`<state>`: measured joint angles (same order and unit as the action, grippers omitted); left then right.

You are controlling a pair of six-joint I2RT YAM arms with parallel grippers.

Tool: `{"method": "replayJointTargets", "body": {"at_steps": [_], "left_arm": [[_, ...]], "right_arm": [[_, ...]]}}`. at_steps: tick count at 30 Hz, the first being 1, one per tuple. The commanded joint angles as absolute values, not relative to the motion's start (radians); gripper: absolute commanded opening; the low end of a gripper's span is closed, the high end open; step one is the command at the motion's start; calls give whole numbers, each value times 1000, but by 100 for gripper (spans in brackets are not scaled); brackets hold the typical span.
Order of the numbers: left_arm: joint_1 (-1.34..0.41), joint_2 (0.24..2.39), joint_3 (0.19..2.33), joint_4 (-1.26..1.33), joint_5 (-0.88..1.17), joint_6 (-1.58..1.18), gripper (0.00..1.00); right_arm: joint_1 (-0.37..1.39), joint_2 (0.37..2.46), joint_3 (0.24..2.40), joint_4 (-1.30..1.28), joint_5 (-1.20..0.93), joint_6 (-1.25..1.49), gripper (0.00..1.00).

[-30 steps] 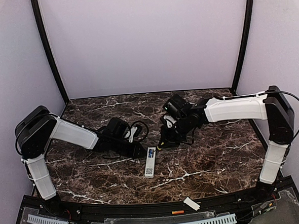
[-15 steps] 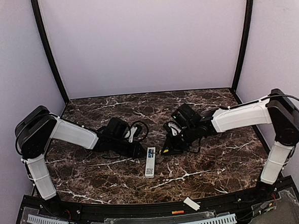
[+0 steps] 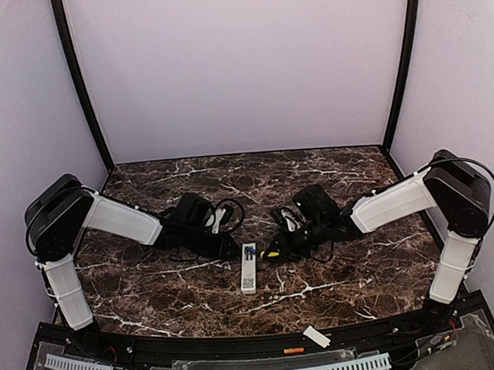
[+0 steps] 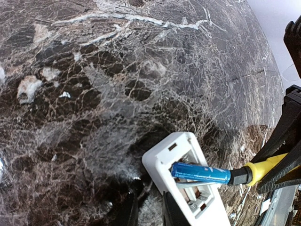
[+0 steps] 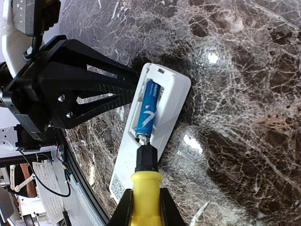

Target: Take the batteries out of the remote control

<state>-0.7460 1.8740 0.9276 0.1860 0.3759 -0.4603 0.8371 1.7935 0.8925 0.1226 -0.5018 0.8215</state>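
The white remote control (image 3: 248, 270) lies back-up mid-table, its battery bay open at the far end. A blue battery (image 4: 200, 172) sits tilted up in the bay (image 5: 148, 110). My right gripper (image 5: 146, 209) is shut on a yellow-handled screwdriver (image 5: 146, 186), whose tip is under the battery in the bay. My left gripper (image 4: 148, 214) is slightly open with nothing between its fingers, and one finger rests against the remote's (image 4: 164, 162) left edge. An orange battery (image 3: 294, 350) lies on the black front ledge.
A short white cover plate (image 3: 316, 338) lies on the front ledge beside the orange battery. A QR sticker (image 5: 117, 181) marks the remote's near end. Dark marble table (image 3: 361, 262) is bounded by lilac walls and two black corner posts.
My right arm has come down and toward the front, bringing the screwdriver tip to the remote's open bay. The left arm and the remote have stayed put.
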Motion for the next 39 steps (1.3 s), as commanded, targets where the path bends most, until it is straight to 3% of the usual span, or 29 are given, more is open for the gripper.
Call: {"method": "replayJointTargets", "body": {"at_steps": [1,19,39], "left_arm": [[-769,1903,936,158,407,-465,19],[-769,1898,931,165,400,-465,19],[-769,1888,924,166,371,-471,18]], "right_arm": [[854,1849,911,153,-488,801,0],[916,1814,1332,-546,-255,657,0],[939,1862,1451,-706,-149,588,0]]}}
